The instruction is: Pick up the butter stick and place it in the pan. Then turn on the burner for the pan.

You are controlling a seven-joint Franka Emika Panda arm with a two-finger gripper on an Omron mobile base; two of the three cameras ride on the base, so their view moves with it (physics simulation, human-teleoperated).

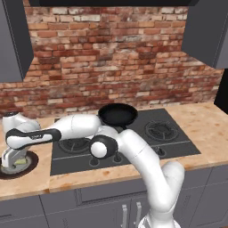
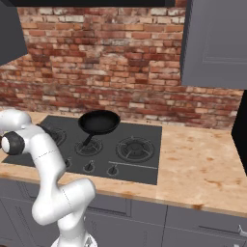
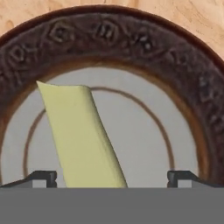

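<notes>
The butter stick (image 3: 81, 135), a pale yellow bar, lies on the grey centre of a dark round plate (image 3: 105, 35). My gripper (image 3: 112, 178) hangs close above it, open. One fingertip stands on each side of the bar, and neither touches it. In the left base view the hand (image 1: 13, 158) is down over the plate (image 1: 27, 168) on the counter left of the stove. The black pan (image 1: 118, 114) sits on a rear burner with its handle toward the front, and it is also in the right base view (image 2: 99, 122).
The black cooktop (image 1: 173, 149) has a row of knobs (image 2: 89, 167) along its front edge. A brick wall runs behind the counter, with grey cabinets above on both sides. Bare wooden counter (image 2: 202, 164) stretches to the right of the stove.
</notes>
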